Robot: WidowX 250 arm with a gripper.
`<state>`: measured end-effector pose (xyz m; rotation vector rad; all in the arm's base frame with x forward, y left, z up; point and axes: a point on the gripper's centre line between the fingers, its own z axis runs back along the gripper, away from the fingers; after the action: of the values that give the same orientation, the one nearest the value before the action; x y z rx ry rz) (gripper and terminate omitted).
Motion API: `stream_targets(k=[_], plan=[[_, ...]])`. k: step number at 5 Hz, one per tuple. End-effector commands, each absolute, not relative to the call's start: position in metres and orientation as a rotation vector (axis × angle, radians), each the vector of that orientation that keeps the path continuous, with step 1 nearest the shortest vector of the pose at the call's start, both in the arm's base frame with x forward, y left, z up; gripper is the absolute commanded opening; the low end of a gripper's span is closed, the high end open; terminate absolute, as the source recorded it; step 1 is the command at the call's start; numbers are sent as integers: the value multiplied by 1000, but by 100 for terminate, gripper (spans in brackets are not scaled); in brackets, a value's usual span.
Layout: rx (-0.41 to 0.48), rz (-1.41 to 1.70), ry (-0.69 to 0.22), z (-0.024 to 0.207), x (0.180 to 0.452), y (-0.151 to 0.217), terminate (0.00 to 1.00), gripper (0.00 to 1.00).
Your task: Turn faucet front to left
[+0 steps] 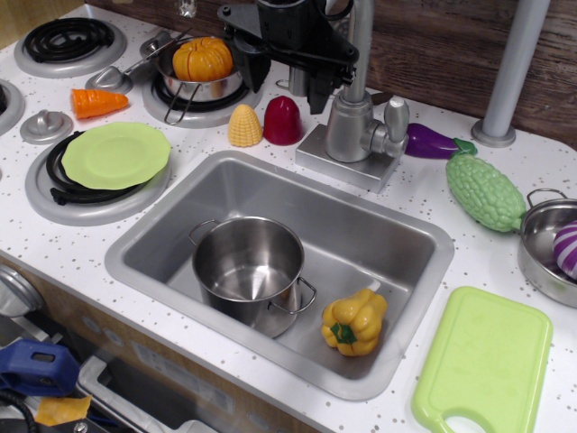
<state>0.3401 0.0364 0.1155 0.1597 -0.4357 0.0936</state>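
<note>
Silver-grey toy faucet [359, 126] with a side knob stands on its square plate behind the steel sink [397, 236]. Just left of its neck hangs the black gripper [284, 77], fingers spread, holding nothing.

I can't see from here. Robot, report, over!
Black gripper open, fingers empty, up beside the neck. Silver-grey toy faucet untouched behind the sink. Yellow corn piece and red cone sit below.
</note>
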Motion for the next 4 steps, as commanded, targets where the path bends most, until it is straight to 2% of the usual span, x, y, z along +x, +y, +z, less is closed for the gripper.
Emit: stream_targets(k=[1,3,4], plan=[[206,98,-515,126,355,46,0,0],[281,21,-576,121,368,84,0,0],[286,-1,-610,115,380,99,0,0]])
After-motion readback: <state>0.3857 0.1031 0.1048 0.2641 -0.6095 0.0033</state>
